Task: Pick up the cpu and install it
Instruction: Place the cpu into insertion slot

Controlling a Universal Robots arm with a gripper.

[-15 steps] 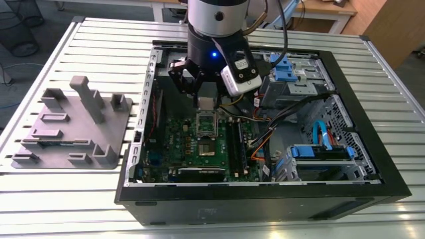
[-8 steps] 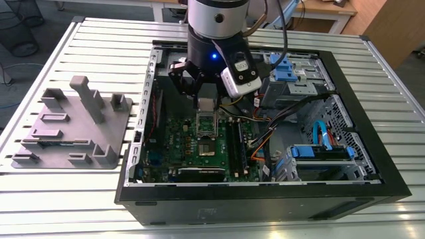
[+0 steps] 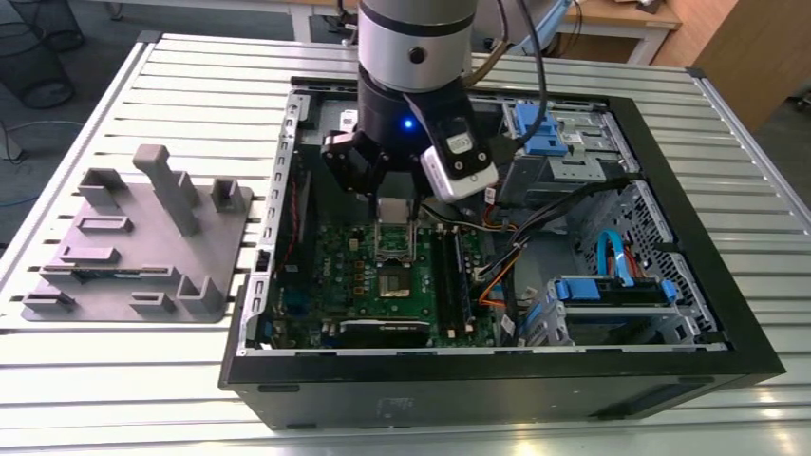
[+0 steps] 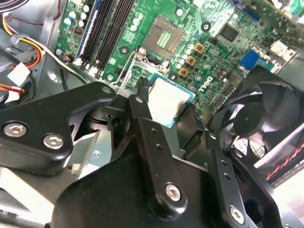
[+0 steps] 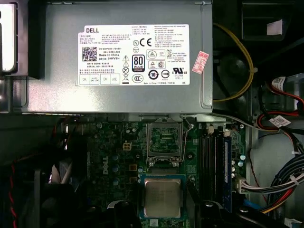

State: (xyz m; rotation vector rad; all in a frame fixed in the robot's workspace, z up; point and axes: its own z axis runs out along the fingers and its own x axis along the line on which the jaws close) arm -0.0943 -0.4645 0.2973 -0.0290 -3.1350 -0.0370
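We look first at the gripper (image 4: 166, 95). Its two black fingers are clenched on the cpu (image 4: 170, 103), one on each side. So we think the pick-up part is done and the putting-in part is in hand. The cpu is up in the air with its silver top showing. It is close to the socket (image 4: 164, 40) but not in it. In the second wrist view it hangs just beside the socket, which is open and bare. We think this step needs the cpu flat and square with the socket. It also needs a very soft touch, since the tiny pins could bend.

The memory slots (image 4: 107, 28) run along one side of the socket. The black fan (image 4: 247, 118) sits on the other side. The grey power box (image 5: 123, 61) is near the socket too. All of this lies inside the computer case (image 3: 443, 385). Far from the socket, outside the case, a grey holder tray (image 3: 140, 237) rests on the bench (image 3: 127, 380), at the exterior view's left.
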